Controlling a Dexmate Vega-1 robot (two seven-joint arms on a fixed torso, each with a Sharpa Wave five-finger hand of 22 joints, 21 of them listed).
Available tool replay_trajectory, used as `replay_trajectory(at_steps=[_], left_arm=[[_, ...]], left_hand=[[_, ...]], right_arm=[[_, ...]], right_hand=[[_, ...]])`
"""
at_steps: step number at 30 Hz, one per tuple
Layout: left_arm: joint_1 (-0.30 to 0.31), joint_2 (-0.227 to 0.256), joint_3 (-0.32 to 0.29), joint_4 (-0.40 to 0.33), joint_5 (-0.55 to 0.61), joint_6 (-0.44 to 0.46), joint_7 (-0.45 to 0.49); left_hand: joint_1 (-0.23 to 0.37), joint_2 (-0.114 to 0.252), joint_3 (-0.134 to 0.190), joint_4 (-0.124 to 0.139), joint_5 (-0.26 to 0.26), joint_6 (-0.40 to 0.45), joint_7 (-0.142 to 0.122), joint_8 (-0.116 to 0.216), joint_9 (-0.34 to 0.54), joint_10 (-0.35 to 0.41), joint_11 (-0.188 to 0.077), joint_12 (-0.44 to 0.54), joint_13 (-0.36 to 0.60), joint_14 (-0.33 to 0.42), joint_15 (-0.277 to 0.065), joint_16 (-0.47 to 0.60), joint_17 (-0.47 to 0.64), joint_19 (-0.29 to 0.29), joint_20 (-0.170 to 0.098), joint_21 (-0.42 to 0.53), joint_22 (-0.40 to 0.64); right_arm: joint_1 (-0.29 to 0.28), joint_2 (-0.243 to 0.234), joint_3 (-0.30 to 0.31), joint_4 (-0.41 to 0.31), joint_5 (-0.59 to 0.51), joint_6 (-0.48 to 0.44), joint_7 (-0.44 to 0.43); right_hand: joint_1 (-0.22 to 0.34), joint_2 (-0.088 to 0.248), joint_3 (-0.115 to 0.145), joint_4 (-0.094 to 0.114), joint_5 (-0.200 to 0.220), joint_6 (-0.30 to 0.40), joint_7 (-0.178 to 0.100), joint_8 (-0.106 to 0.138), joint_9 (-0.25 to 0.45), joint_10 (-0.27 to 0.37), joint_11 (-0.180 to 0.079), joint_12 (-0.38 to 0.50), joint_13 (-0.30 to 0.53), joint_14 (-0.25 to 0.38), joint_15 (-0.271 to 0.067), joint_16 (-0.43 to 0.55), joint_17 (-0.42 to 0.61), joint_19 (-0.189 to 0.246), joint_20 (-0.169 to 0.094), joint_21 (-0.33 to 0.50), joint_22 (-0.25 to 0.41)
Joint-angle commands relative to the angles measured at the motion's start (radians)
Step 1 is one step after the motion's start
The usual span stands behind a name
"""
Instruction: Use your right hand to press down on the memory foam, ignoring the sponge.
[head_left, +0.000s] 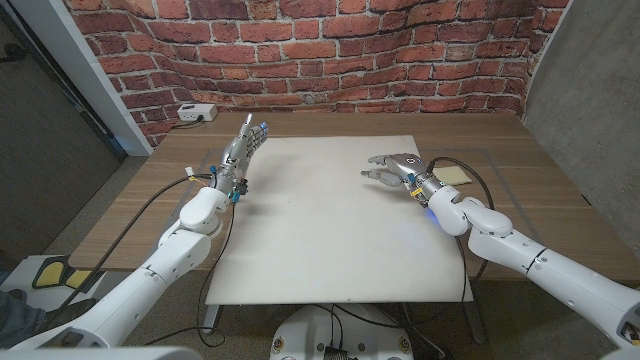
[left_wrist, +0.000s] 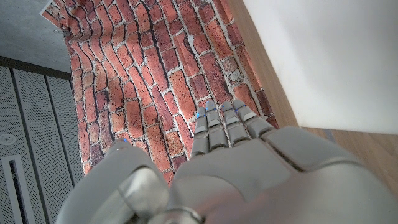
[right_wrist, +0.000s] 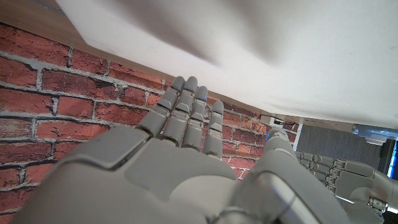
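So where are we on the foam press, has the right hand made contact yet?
Done: the right hand has been brought over the right part of the large white foam pad, palm down with fingers spread. In hand: it hovers there; I cannot tell whether it touches, and no dent shows. Left: pressing down. The small tan sponge lies untouched on the table beside the right forearm. The left hand waits at the pad's left edge.

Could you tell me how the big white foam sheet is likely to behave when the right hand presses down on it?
The foam sheet probably dents rather than slides, since it lies broad and flat. The right hand hovers above it with fingers spread.
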Motion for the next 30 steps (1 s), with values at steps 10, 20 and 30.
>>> replay_trajectory(at_steps=[10,20,30], left_arm=[[-0.001,0.001,0.001,-0.003,0.001,0.009,0.005],[0.0,-0.001,0.0,0.002,0.0,0.003,0.003],[-0.002,-0.003,0.001,0.007,-0.002,0.001,0.0]], left_hand=[[0.007,0.003,-0.008,0.001,-0.001,0.01,0.0,-0.004,0.004,0.009,-0.004,-0.003,0.001,0.013,0.001,-0.002,0.002,0.001,0.006,-0.007,0.002],[0.009,0.005,-0.008,0.001,-0.002,0.013,0.001,-0.004,0.004,0.01,-0.003,-0.004,0.001,0.013,0.002,-0.002,0.002,0.001,0.007,-0.008,0.002],[0.011,0.008,-0.009,0.001,-0.003,0.016,-0.002,-0.005,0.004,0.012,-0.006,-0.005,0.001,0.014,0.0,-0.002,0.002,0.002,0.006,-0.009,0.002]], right_arm=[[0.03,0.008,-0.048,0.047,-0.04,-0.028,0.032],[0.033,0.008,-0.061,0.054,-0.053,-0.032,0.03],[0.029,0.011,-0.077,0.068,-0.064,-0.032,0.026]], right_hand=[[0.007,0.007,0.012,-0.003,-0.004,0.016,0.003,-0.004,0.005,-0.017,-0.005,-0.02,0.003,-0.098,0.018,-0.054,0.004,-0.022,0.006,-0.018,0.002],[0.006,0.007,0.013,-0.003,-0.004,0.015,0.001,-0.007,0.005,-0.045,-0.009,-0.033,0.004,-0.138,0.032,-0.067,0.005,-0.04,0.007,-0.029,0.003],[0.008,0.014,0.018,-0.002,-0.004,0.011,-0.001,-0.011,0.005,-0.041,-0.01,-0.033,0.004,-0.137,0.032,-0.065,0.006,-0.029,0.003,-0.028,0.003]])
